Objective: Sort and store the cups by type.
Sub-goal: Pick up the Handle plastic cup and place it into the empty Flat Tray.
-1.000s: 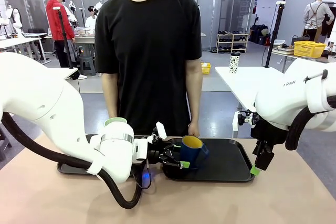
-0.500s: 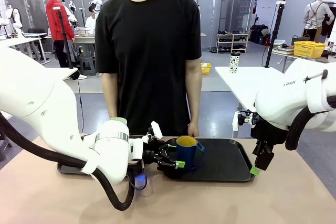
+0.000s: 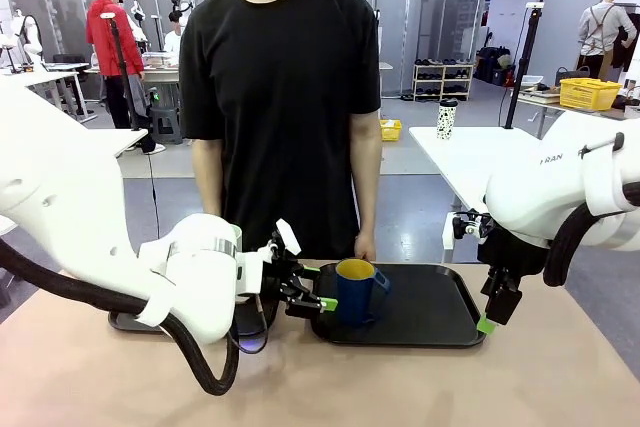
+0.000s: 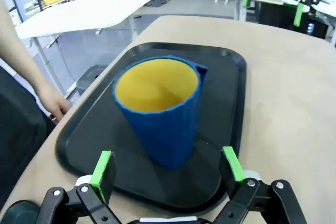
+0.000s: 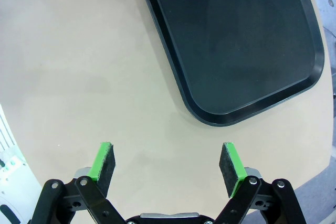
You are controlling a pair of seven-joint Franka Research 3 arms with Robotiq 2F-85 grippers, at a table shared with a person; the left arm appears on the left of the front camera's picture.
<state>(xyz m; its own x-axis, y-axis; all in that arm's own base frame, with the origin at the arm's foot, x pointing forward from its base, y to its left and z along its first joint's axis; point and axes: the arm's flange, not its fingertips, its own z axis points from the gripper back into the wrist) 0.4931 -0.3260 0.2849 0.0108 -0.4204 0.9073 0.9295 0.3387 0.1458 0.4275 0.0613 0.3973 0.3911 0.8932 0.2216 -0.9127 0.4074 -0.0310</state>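
Observation:
The dark blue mug (image 3: 358,292) with its yellow inside stands upright on the black tray (image 3: 440,312). In the left wrist view the mug (image 4: 157,108) sits just ahead of my left gripper (image 4: 168,169), which is open and clear of it. In the front view my left gripper (image 3: 320,287) hovers at the tray's left end, beside the mug. A sliver of the pale green tumbler (image 3: 237,238) shows behind my left wrist; the rest is hidden. My right gripper (image 5: 168,169) is open over bare table, and in the front view it (image 3: 489,320) hangs at the tray's right end.
A person in a black shirt stands at the far side, one hand (image 4: 52,103) at the tray's far edge. A second dark tray (image 3: 130,323) lies behind my left arm. Bare tabletop (image 5: 105,77) lies in front of the trays.
My left gripper has drawn back to the left, away from the blue mug, which now stands free on the tray. The right arm has not moved.

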